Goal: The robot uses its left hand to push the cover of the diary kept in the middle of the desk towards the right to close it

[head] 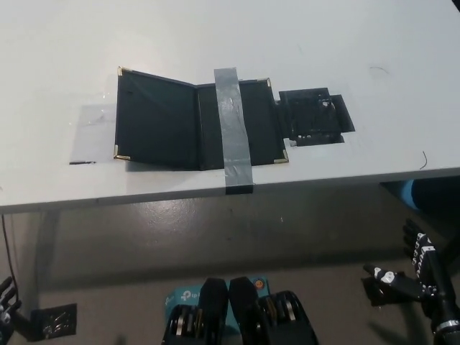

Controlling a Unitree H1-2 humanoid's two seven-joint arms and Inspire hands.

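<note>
I see the white desk (215, 43) filling the upper half of the head view, its near edge running across the middle of the frame. The black diary (198, 122) lies open near the middle of the desk, close to that near edge, with brass-coloured corner caps. Its left cover (154, 118) is raised slightly off the desk and tilts up toward its outer left edge. A grey tape strip (233, 126) crosses the right half of the diary from the far edge to the near edge and wraps over the desk edge. Just right of the diary, touching its right side, sits a black tape patch (316, 117) stuck flat on the desk.

My right hand (413, 277) hangs below desk level at the lower right, well apart from the diary, fingers spread and holding nothing. My left hand (7, 298) is barely in frame at the lower left edge, about level with the desk top; I cannot tell its finger state.
</note>
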